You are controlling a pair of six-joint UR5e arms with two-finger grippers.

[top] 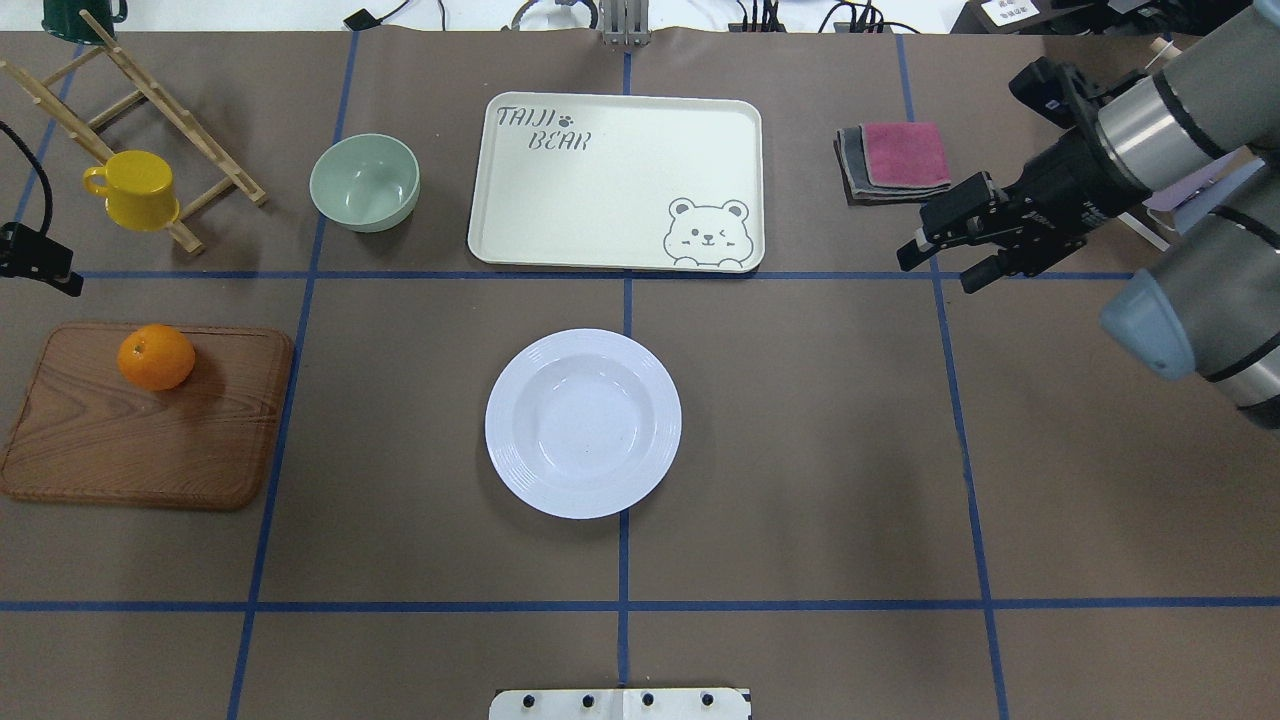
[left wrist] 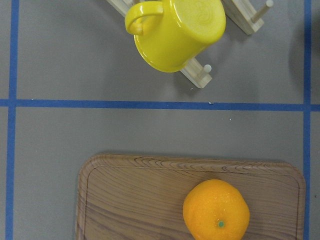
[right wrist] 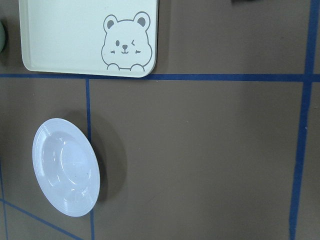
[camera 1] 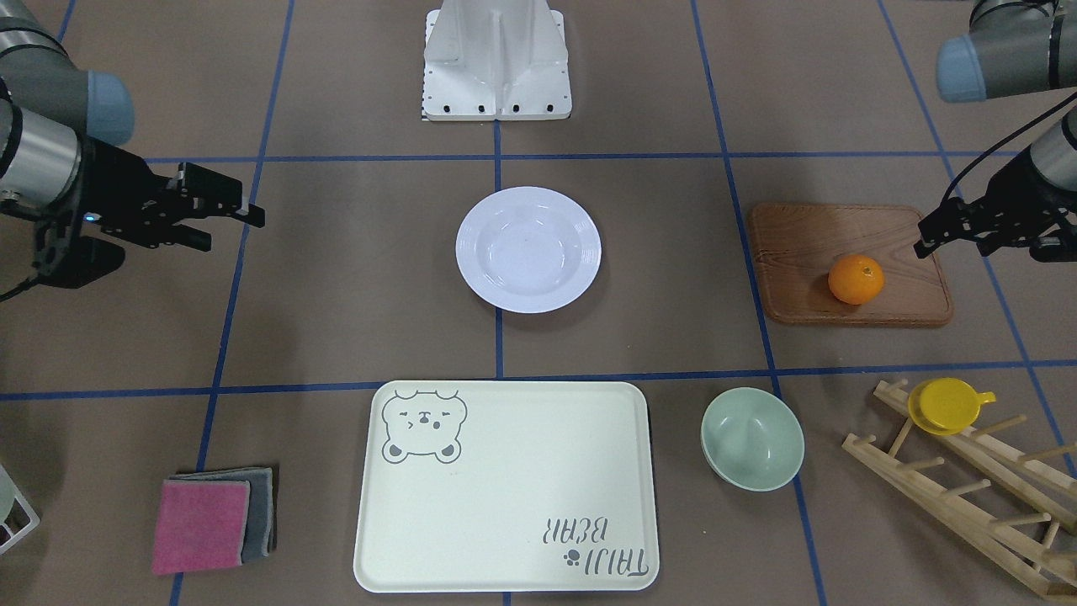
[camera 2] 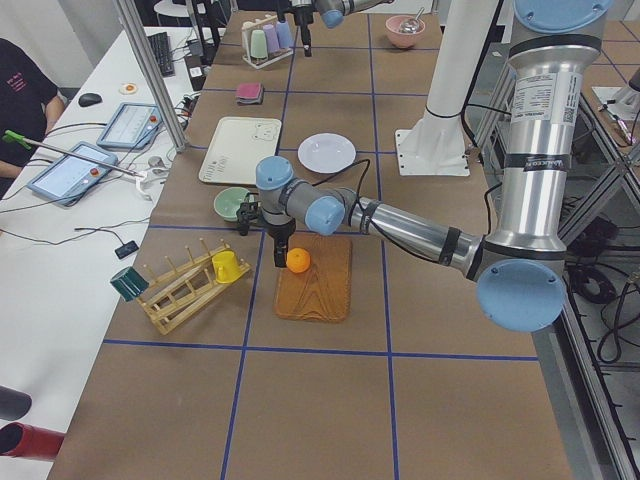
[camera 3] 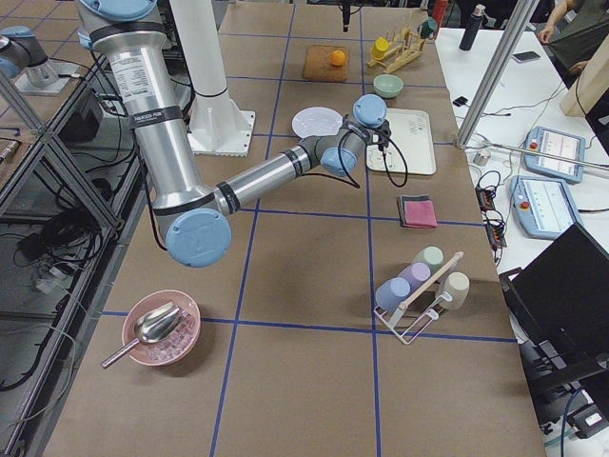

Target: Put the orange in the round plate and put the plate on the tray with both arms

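Note:
The orange (camera 1: pixel 856 279) rests on a brown wooden board (camera 1: pixel 799 252), near the board's far edge in the overhead view (top: pixel 156 357). My left gripper (camera 1: pixel 947 240) hovers just beside and above the orange, open and empty; its wrist view shows the orange (left wrist: pixel 216 210) below, with no fingers in sight. The white round plate (camera 1: pixel 528 249) lies empty at the table's middle. Beyond it, the cream-green bear tray (camera 1: pixel 522 471) is also empty. My right gripper (top: pixel 935 265) hangs open over bare table, well to the side of the plate (top: pixel 583 422) and the tray (top: pixel 615 180).
A mint-green bowl (camera 1: pixel 751 438) stands between the tray and a wooden rack (camera 1: pixel 968 488) carrying a yellow cup (camera 1: pixel 947 406). Folded pink and grey cloths (camera 1: pixel 210 522) lie on the tray's other side. The robot's white base (camera 1: pixel 496 59) sits behind the plate.

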